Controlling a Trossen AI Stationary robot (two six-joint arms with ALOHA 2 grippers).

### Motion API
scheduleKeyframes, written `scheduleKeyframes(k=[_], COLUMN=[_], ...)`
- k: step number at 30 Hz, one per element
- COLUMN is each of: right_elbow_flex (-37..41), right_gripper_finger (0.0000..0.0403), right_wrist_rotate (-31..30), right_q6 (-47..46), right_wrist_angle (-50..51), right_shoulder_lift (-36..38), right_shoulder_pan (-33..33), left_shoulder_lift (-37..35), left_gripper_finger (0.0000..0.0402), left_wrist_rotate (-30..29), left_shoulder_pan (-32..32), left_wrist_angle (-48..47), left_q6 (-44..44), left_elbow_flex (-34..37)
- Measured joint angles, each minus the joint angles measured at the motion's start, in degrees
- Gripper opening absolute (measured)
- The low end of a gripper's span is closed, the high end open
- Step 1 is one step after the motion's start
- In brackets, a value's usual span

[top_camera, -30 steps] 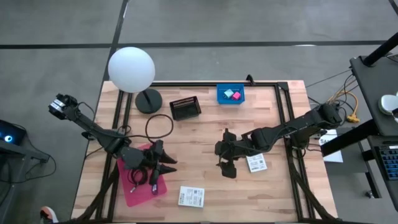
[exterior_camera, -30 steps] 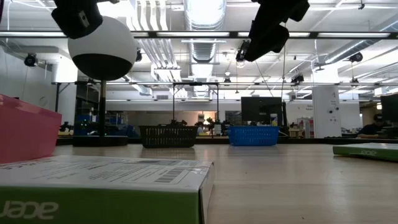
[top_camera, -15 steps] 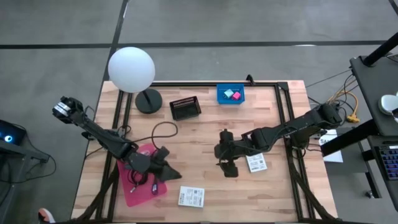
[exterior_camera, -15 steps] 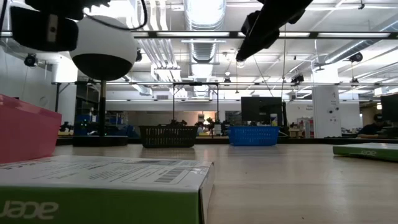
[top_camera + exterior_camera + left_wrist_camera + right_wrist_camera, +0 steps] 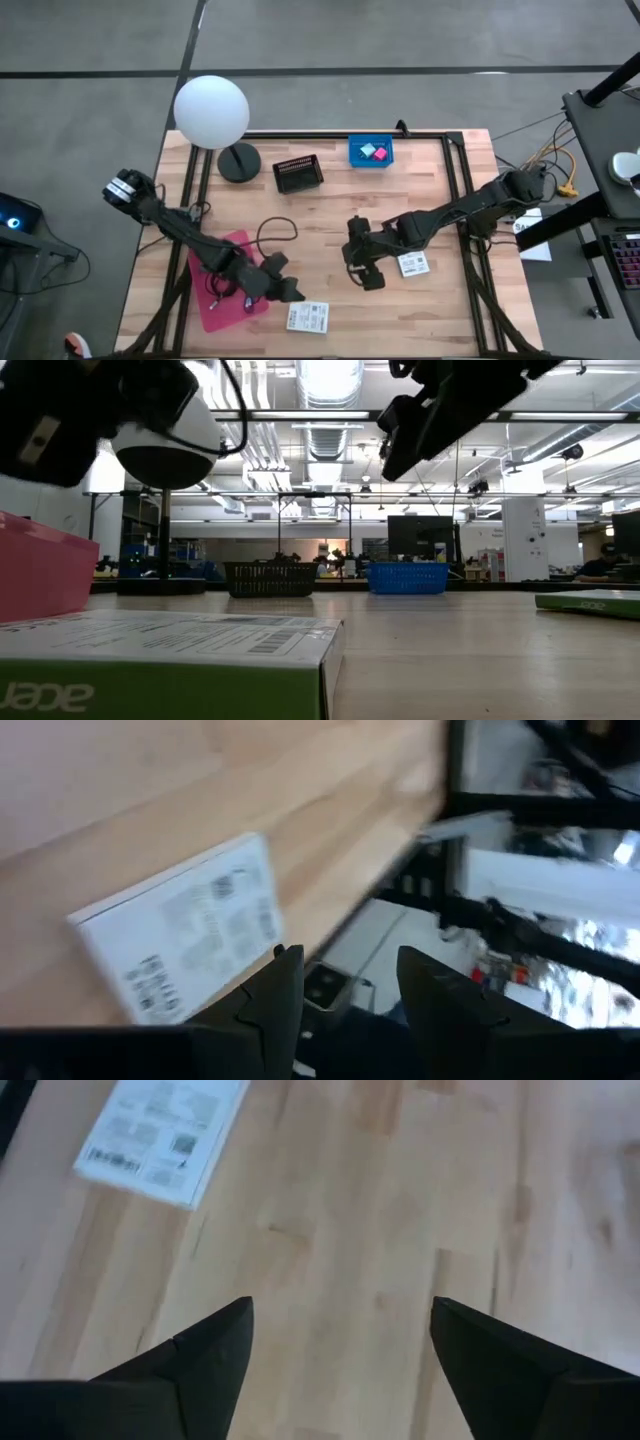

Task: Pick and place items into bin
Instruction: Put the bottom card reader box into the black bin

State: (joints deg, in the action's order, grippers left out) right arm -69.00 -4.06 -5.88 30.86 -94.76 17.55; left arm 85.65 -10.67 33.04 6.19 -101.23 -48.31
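Note:
A white printed packet [image 5: 307,317] lies flat near the table's near edge, and my left gripper [image 5: 288,292] hangs open just to its left and above it. In the left wrist view the packet [image 5: 180,940] shows beyond the empty fingers [image 5: 345,985]. A second white packet [image 5: 412,264] lies right of my right gripper [image 5: 368,277], which hangs open over bare wood [image 5: 340,1315]. A pink bin [image 5: 222,285] under the left arm carries small cables. The blue bin [image 5: 370,152] at the far edge holds a pink cube and a teal cube.
A black mesh basket [image 5: 298,173] and a lamp with a white globe [image 5: 211,110] stand at the far left. Black frame rails [image 5: 462,200] run along the table's sides. Bare wood lies between the two grippers and up to the bin.
My left gripper has moved down and toward the table's near-right, off the pink bin and up to the white packet, rolling about its own axis on the way. My right gripper has rolled a little where it hangs.

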Motion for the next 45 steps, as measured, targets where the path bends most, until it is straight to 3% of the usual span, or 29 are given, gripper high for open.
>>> scheduleKeyframes(k=[7, 12, 22, 29, 45], right_elbow_flex=[1.45, 3.50, 10.97, 13.85, 13.60], right_gripper_finger=[0.0314, 0.0317, 0.0309, 0.0302, 0.0296], right_wrist_rotate=[1.12, 1.36, 1.19, 1.32, 1.08], right_q6=[-1.68, -1.60, 18.02, 22.20, 25.52], right_wrist_angle=[-1.49, -10.23, -33.05, -35.80, -43.51], right_shoulder_lift=[-0.02, 0.00, -0.38, -1.02, -10.24], right_shoulder_pan=[1.52, 4.34, 11.52, 11.86, 12.58], left_shoulder_lift=[1.44, 2.18, 4.76, 5.92, 8.25], left_gripper_finger=[0.0147, 0.0147, 0.0147, 0.0147, 0.0145], left_wrist_rotate=[0.30, 2.16, 9.81, 11.21, 13.27], left_shoulder_pan=[0.08, 0.17, 0.39, 0.39, 0.34], left_wrist_angle=[-4.20, -4.20, -6.25, -6.85, -6.37], left_q6=[-7.12, -8.10, -14.19, -15.48, -15.54], left_elbow_flex=[0.02, 0.02, 0.02, -0.05, -0.81])
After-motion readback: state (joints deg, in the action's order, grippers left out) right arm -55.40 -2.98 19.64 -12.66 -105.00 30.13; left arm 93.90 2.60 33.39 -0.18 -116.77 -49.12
